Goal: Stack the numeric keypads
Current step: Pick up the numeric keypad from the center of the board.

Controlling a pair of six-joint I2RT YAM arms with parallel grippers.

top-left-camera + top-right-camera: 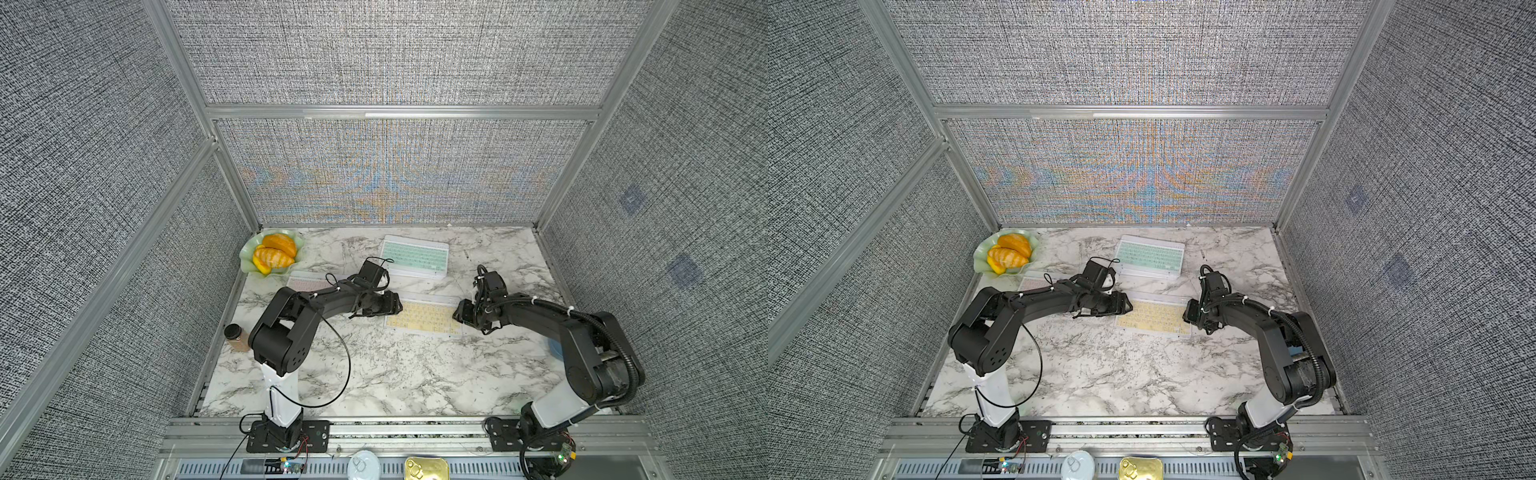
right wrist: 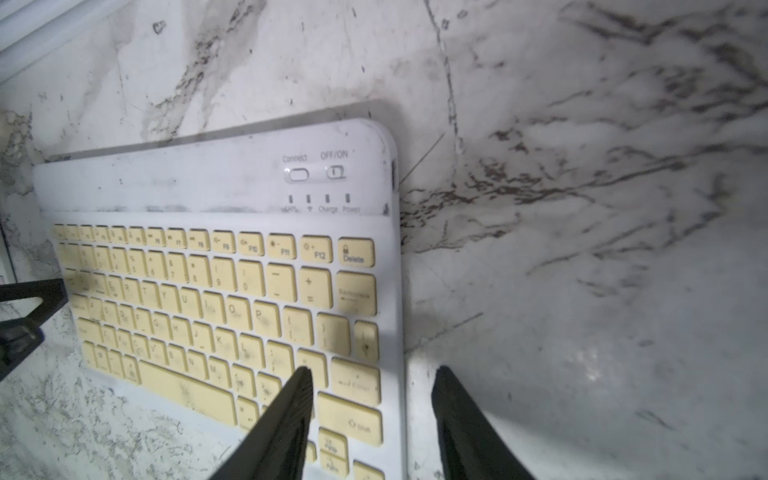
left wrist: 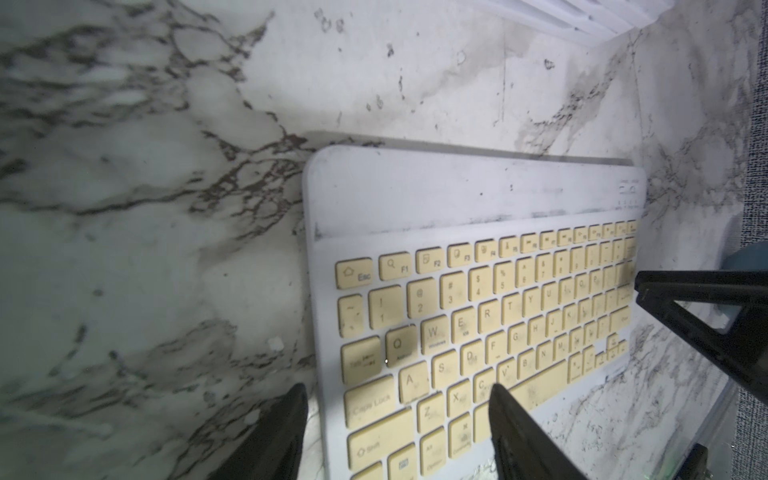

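Looking down on a marble table (image 1: 374, 374) w/ 2 black arms, left arm (image 1: 291, 316) and right arm (image 1: 552, 316).

Keypads in view:
- 1 yellow keypad (image 1: 422, 318) lies flat at ctr, btwn the 2 grippers.
- 1 green keypad (image 1: 415, 255) at the back tops a stack (image 1: 419, 273) of white-edged ones; no. of layers unclear.
- 1 pink keypad (image 1: 305, 283) is at left, mostly hidden under the left arm.

Left gripper (image 3: 397, 390) sits at the yellow keypad's Esc-side short edge. Its jaws are released, 1 finger (image 3: 286, 432) over bare marble and 1 over the keys, nothing grasped. Right gripper (image 2: 374, 370) sits at the opposite, Delete-side edge. Its jaws are also apart, 1 finger over the keys and 1 over the table, holding nothing. Can't tell if any fingertip touches down.

Other items:
- 1 pale green wavy bowl (image 1: 286, 269) in the back left corner holds orange food (image 1: 279, 245), at least 2 pieces.
- 1 black-lidded jar (image 1: 235, 336) stands at the left edge.
- 2 tins sit by the front rail: 1 white tin (image 1: 363, 465) and 1 gold tin (image 1: 426, 467).
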